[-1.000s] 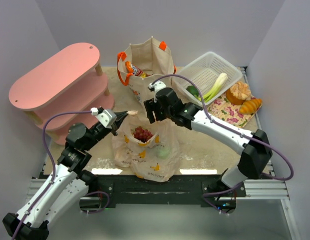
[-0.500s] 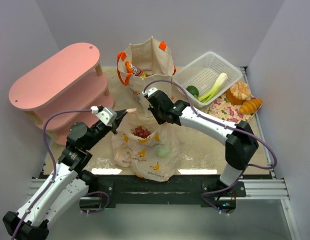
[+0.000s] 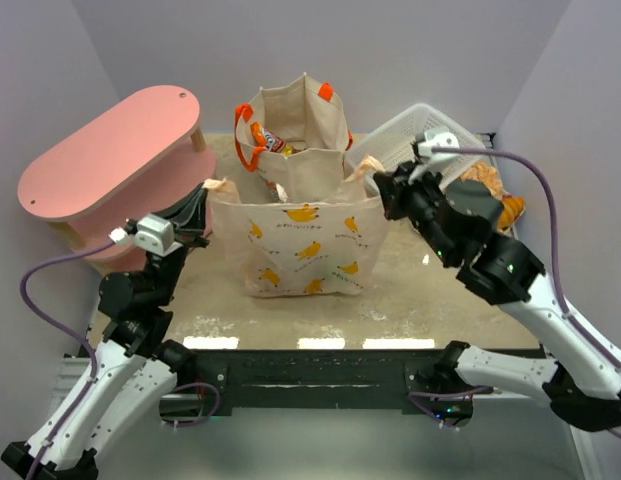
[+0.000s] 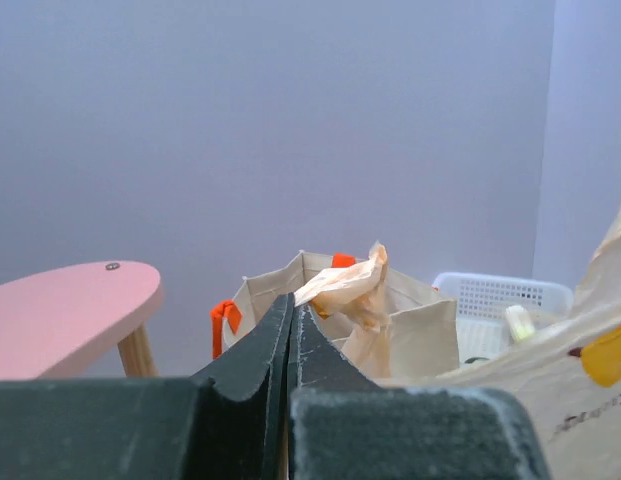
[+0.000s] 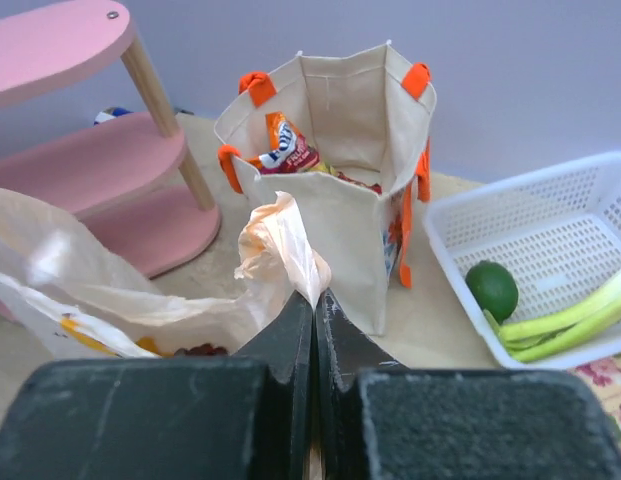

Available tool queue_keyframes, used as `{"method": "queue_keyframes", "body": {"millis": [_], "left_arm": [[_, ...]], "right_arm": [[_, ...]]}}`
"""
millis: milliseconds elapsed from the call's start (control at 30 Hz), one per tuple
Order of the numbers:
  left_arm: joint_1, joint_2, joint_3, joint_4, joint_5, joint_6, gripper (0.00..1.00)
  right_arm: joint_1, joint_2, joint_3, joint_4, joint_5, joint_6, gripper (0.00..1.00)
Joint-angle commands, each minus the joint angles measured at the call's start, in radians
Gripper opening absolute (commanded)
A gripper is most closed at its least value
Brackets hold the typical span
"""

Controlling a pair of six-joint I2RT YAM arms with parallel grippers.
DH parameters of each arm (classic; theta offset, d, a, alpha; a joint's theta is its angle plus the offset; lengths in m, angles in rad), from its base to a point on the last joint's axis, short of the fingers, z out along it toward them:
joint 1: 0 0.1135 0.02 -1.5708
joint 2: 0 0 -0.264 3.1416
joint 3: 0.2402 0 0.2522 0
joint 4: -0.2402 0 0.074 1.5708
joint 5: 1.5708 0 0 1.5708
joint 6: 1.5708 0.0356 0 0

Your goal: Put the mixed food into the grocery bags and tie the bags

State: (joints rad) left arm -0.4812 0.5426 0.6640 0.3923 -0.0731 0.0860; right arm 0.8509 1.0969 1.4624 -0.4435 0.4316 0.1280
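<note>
L fingers & R fingers each pinch thin peach plastic bag w/ yellow prints, stretched btwn them.

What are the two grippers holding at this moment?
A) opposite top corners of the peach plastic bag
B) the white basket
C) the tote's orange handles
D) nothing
A: the left gripper and right gripper each pinch one top corner, with the peach plastic bag spread between them.

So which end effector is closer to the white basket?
Right. The right end effector pinches a handle of the plastic bag just beside the white basket; the left end effector pinches the opposite handle, across the bag, by the pink shelf.
</note>
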Motion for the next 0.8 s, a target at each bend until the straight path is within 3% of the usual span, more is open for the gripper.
{"method": "queue_keyframes", "body": {"millis": [0, 167, 233, 267, 333, 367, 500, 567, 667, 700, 767], "left_arm": [[-0.007, -0.055, -0.203, 0.155, -0.056, -0.152, 0.00], [-0.008, 0.040, -0.127, -0.113, 0.102, -0.204, 0.00], [-0.008, 0.069, -0.106, -0.193, 0.099, -0.204, 0.00], [-0.008, 0.068, -0.104, -0.196, 0.099, -0.204, 0.00], [-0.008, 0.042, -0.115, -0.161, 0.107, -0.209, 0.00], [-0.007, 0.031, -0.121, -0.142, 0.111, -0.207, 0.00], [-0.007, 0.039, -0.106, -0.124, 0.134, -0.195, 0.00], [-0.007, 0.057, -0.081, -0.128, 0.157, -0.177, 0.00], [-0.007, 0.086, -0.037, -0.130, 0.190, -0.163, 0.00], [-0.007, 0.086, -0.030, -0.129, 0.194, -0.161, 0.00], [-0.007, 0.077, -0.035, -0.133, 0.208, -0.167, 0.00]], "right_arm": [[0.002, -0.058, -0.294, 0.147, 0.007, 0.051, 0.00], [0.002, -0.029, -0.390, 0.060, -0.008, 0.122, 0.00], [0.002, -0.031, -0.392, 0.033, -0.017, 0.130, 0.07], [0.002, -0.043, -0.389, 0.025, -0.021, 0.130, 0.29], [0.002, -0.061, -0.355, -0.004, -0.022, 0.133, 0.53], [0.002, -0.083, -0.340, -0.014, -0.024, 0.131, 0.69], [0.000, -0.098, -0.173, -0.073, -0.021, 0.122, 0.94], [-0.003, -0.068, -0.088, -0.148, 0.018, 0.116, 0.97], [-0.103, 0.030, 0.051, -0.225, 0.038, 0.091, 0.99], [-0.256, 0.056, 0.074, -0.230, -0.078, 0.093, 0.99], [-0.422, 0.106, 0.066, -0.196, -0.206, 0.102, 0.99]]}}
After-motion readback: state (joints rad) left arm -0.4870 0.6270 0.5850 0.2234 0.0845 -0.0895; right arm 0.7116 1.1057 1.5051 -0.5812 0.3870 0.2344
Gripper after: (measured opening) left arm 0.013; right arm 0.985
